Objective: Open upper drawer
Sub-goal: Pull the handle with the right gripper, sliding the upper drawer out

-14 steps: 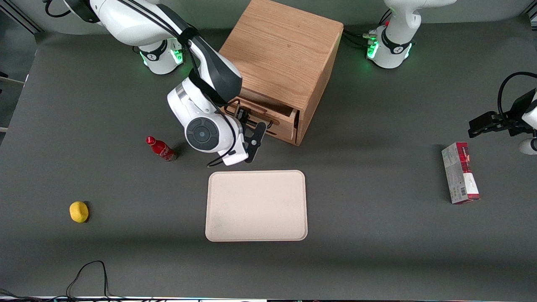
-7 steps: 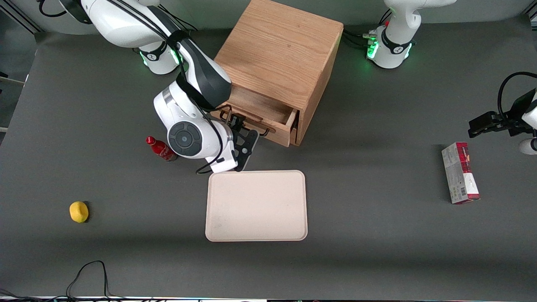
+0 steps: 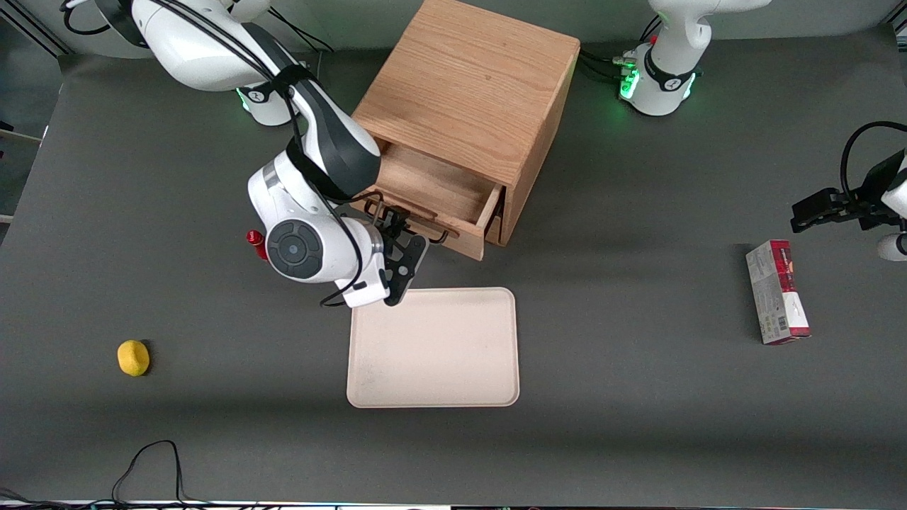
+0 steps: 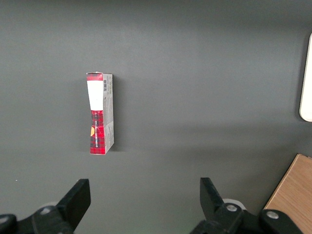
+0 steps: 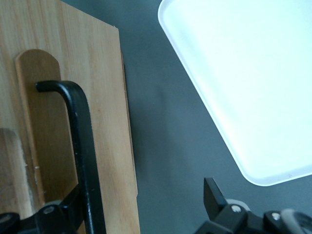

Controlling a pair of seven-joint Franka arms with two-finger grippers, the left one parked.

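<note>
We see the gripper (image 3: 398,228) at the front of the upper drawer (image 3: 432,193), high over the worktop (image 3: 638,397) and above the tray's edge nearest the cabinet. In the right wrist view its two fingers stand well apart. One finger (image 5: 73,207) lies against the black bar handle (image 5: 80,146), which runs between the fingers close to that one; the other finger (image 5: 214,192) hangs over bare worktop between the drawer front and the tray (image 5: 243,83), touching nothing we can make out. So the fingers are spread around the handle, not pinched on it.

The upper drawer stands pulled partway out of the oak cabinet (image 3: 475,85), its hollow inside showing from above in the front view. The cabinet sits near the worktop's edge farthest from the front camera, about midway along it. The drawer front faces the tray, and the handle juts from it toward the gripper.

The tray lies flat near the middle of the worktop, nearer the front camera than the cabinet. A red bottle (image 3: 255,241) peeks out beside the working arm's wrist. A yellow fruit (image 3: 133,357) rests toward the working arm's end of the worktop, and a red and white carton (image 3: 776,292) lies toward the parked arm's end.
</note>
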